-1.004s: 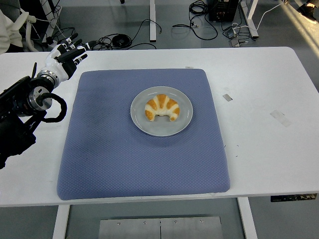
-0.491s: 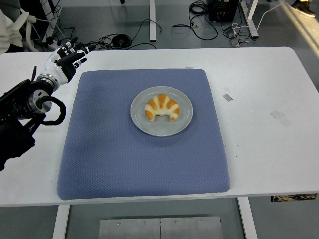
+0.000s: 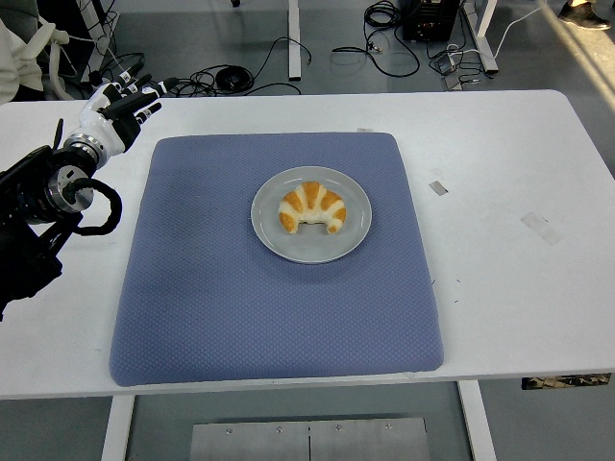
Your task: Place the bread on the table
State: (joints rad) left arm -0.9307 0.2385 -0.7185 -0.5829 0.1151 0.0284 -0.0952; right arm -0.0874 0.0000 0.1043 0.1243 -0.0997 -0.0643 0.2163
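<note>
A golden croissant (image 3: 312, 208) lies on a grey round plate (image 3: 356, 237) in the middle of a blue mat (image 3: 240, 307) on the white table (image 3: 509, 279). My left hand (image 3: 120, 108) is at the far left over the table's back corner, well away from the plate. Its fingers are spread and hold nothing. The left arm (image 3: 38, 211) comes in from the left edge. The right arm is out of view.
Small bits of tape (image 3: 438, 187) lie on the table right of the mat. Cables (image 3: 231, 77) run over the floor behind the table. Table legs (image 3: 296, 38) stand at the back.
My left hand has barely moved. The croissant and plate have not moved.
</note>
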